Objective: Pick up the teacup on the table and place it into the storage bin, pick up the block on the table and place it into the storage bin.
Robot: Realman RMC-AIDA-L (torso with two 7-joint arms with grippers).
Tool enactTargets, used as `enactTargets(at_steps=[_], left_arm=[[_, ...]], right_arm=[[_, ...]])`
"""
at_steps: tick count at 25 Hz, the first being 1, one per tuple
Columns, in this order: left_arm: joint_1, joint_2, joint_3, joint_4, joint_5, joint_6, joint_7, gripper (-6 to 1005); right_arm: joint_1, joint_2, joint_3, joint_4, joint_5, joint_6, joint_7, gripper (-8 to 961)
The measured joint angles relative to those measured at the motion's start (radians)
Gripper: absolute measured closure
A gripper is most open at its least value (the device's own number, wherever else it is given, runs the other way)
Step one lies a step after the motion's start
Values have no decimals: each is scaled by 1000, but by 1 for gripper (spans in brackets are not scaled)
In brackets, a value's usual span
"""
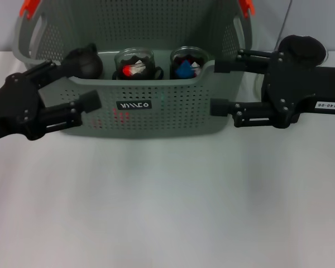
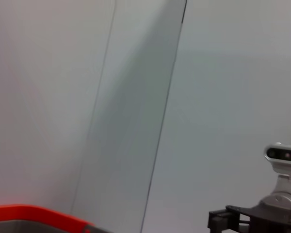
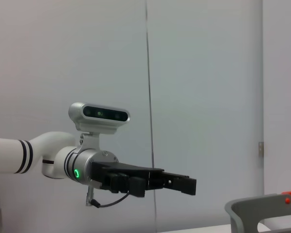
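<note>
The storage bin (image 1: 156, 114) stands at the back middle of the white table in the head view. Inside it stand two glass teacups: one (image 1: 135, 64) holds a red and white block, the other (image 1: 186, 63) a blue and red block. My left gripper (image 1: 92, 81) is open and empty, level with the bin's front left corner. My right gripper (image 1: 219, 86) is open and empty at the bin's front right corner. The bin's rim (image 3: 262, 208) and my left gripper (image 3: 184, 184) also show in the right wrist view.
An orange handle clip (image 1: 29, 6) sits on the bin's far left corner and another (image 1: 247, 6) on the far right. A dark round object (image 1: 304, 47) lies behind my right arm. The left wrist view shows a bare wall and an orange clip (image 2: 39, 216).
</note>
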Motion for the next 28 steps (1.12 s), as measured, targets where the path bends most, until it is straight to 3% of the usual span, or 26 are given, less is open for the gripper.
enactTargets(at_steps=[28], left_arm=[[5, -2, -12, -9, -11, 0, 13, 65]], right_arm=[[1, 1, -7, 2, -7, 0, -4, 105]])
